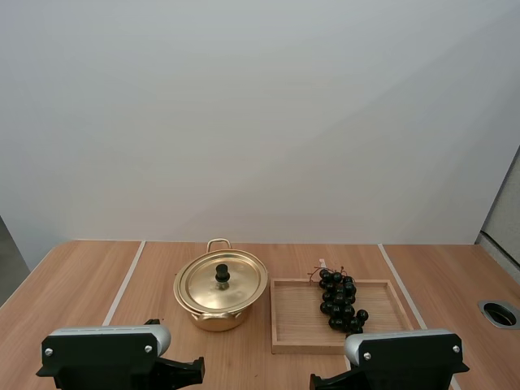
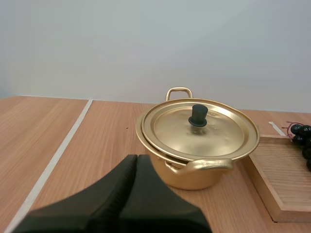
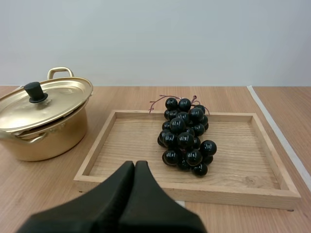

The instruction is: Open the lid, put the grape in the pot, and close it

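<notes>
The left claw [image 2: 137, 158] is clenched on nothing, its fingers pressed into one dark wedge low over the surface [image 1: 81, 284], just short of the gold pot [image 2: 194, 178]. The right claw [image 3: 135, 164] is likewise clenched and empty, at the near rim of the wooden tray [image 3: 127, 141]. The pot stands about midway between the surface's left and right edges, its lid [image 2: 199, 130] on and the black knob [image 2: 198, 115] upright. The tray lies just beside it toward the right edge. The bunch of grapes [image 3: 185, 137] lies in the tray's middle, stem toward the far rim.
</notes>
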